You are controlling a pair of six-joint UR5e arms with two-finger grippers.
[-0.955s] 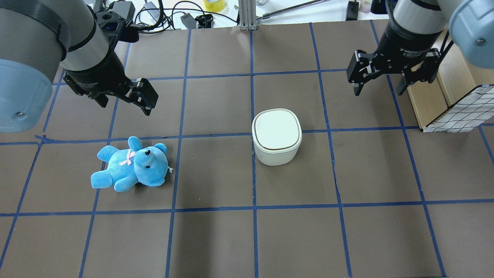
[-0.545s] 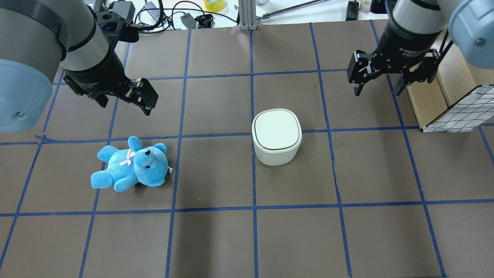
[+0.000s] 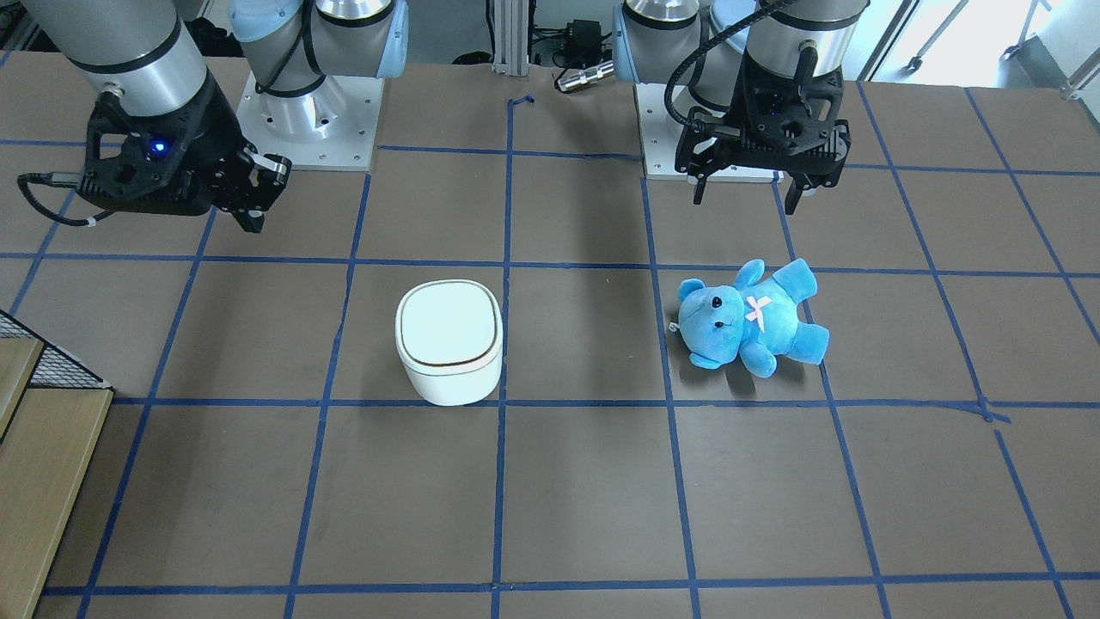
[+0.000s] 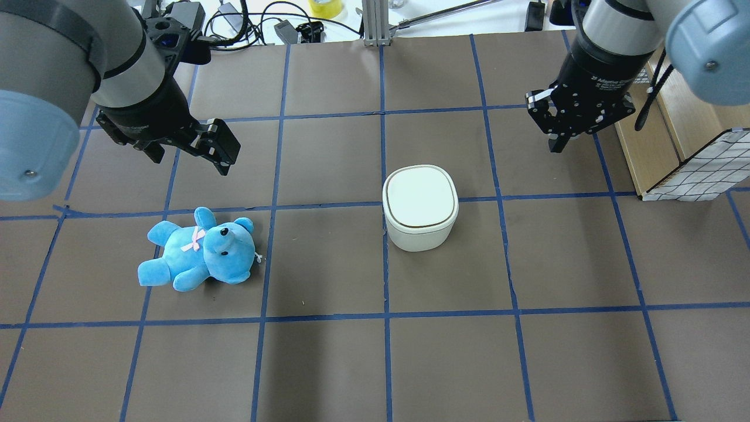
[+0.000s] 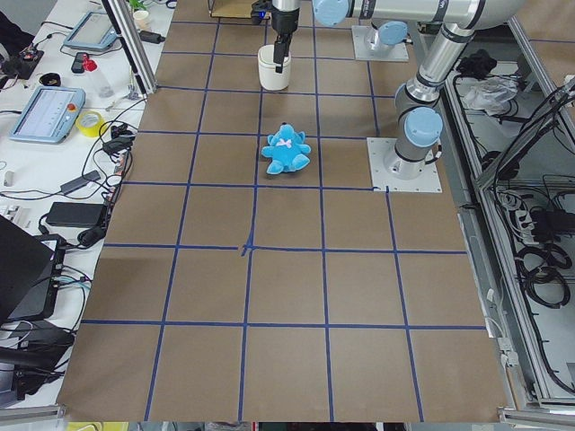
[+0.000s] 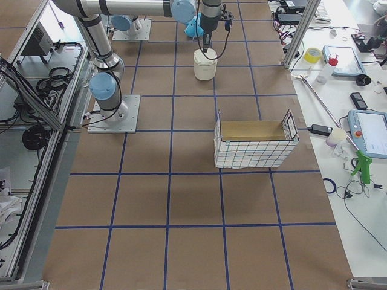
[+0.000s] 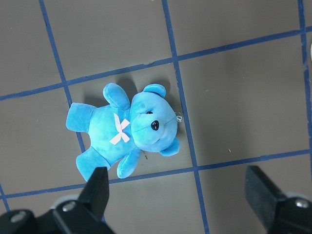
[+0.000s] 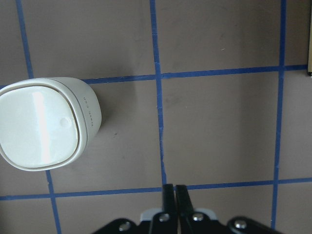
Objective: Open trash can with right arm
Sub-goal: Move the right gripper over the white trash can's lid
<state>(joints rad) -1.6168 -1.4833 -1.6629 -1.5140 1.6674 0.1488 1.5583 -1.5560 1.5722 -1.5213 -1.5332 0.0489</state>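
The white trash can stands with its lid closed near the table's middle. It also shows in the front view and at the left of the right wrist view. My right gripper hangs above the table, to the far right of the can and apart from it. Its fingers are pressed together and empty, as the right wrist view and the front view show. My left gripper is open and empty, hovering beyond the blue plush bear.
The bear lies on its back, left of the can. A wooden box with a grid-patterned wall stands at the right edge, close to my right arm. Cables lie along the far edge.
My right gripper has shut its fingers and shifted slightly left, toward the can. The left arm, the can and the bear have not moved.
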